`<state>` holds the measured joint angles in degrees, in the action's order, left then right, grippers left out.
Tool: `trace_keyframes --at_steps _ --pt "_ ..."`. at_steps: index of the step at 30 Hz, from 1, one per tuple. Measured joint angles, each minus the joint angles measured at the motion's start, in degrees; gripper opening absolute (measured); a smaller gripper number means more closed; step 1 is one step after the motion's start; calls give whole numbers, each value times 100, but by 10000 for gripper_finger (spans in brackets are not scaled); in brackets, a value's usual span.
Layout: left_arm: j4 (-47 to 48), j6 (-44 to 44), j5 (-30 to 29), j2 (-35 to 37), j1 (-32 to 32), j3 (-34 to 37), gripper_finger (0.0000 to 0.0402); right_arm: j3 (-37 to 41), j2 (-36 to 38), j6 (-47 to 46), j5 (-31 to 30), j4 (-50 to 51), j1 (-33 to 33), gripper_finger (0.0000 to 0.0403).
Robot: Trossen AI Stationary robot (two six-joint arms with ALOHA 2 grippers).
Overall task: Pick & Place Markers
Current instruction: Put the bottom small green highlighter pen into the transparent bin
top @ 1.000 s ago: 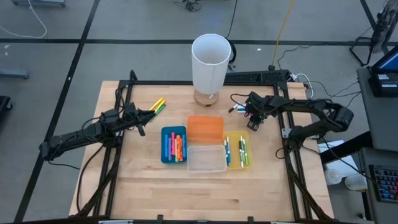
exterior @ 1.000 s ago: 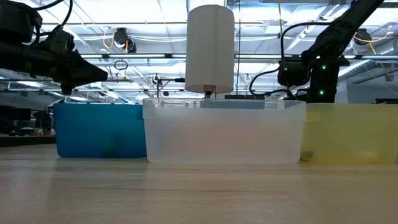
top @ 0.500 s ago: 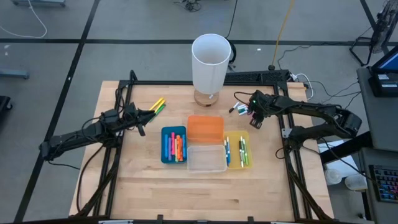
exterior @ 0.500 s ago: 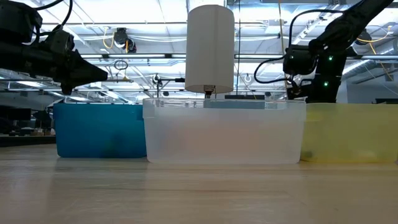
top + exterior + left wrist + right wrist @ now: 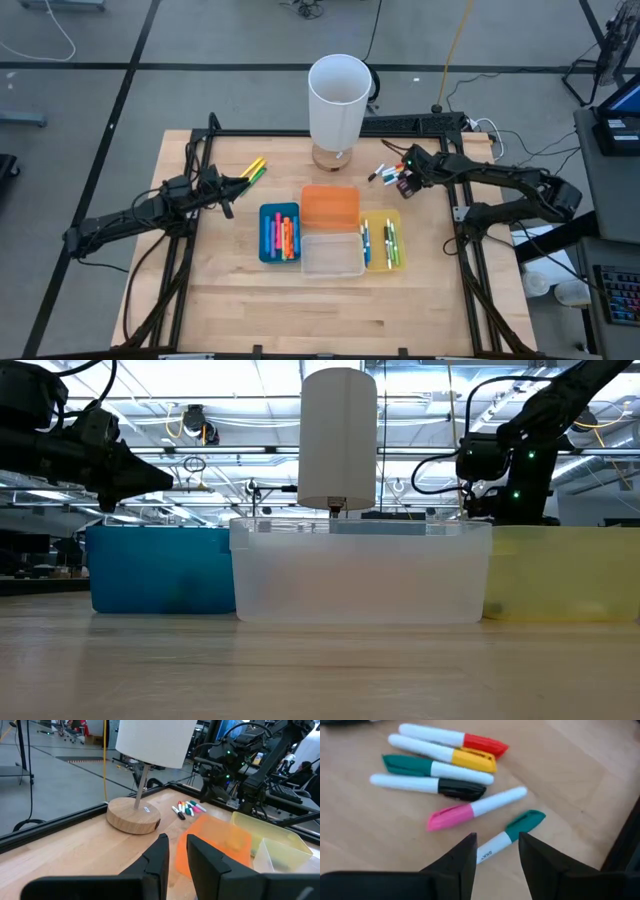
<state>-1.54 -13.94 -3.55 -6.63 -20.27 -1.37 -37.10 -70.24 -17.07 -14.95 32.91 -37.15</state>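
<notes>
Six white markers with red, yellow, green, black and pink caps lie loose on the surface.

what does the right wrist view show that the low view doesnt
Only the right wrist view: six loose markers on the wood, among them a white one with a green cap lined up with the right gripper, whose fingers stand apart. Only the low view: the blue bin, clear bin, yellow bin and lamp. Both share the wooden table.
</notes>
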Motion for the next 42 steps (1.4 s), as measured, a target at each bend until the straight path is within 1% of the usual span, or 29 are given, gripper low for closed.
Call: trace_keyframes --at_steps 4,7,15,23,30,34,36,40,42 --pt "0 1 0 0 0 0 72 -2 -64 -325 -57 36 -2 127" --pt "0 1 0 0 0 0 72 -2 -102 -552 -306 46 -2 124" --pt "0 0 0 0 0 0 72 -2 -343 -1143 -303 273 -2 122" --pt "2 0 0 0 0 0 72 -2 -854 -1230 -277 -206 -2 122" --pt "1 -2 0 0 0 0 72 -33 -1140 -1230 -316 -114 -39 118" --pt "0 1 0 0 0 0 72 -33 -1263 -1009 -182 -114 -35 99" --pt "2 0 1 0 0 0 72 -28 -1316 -864 -132 -122 -37 80" --pt "0 1 0 0 0 0 72 -22 -1322 -640 -8 -131 -37 25" --pt "2 -1 0 0 0 0 72 -15 -1327 -552 -11 -116 -37 21"
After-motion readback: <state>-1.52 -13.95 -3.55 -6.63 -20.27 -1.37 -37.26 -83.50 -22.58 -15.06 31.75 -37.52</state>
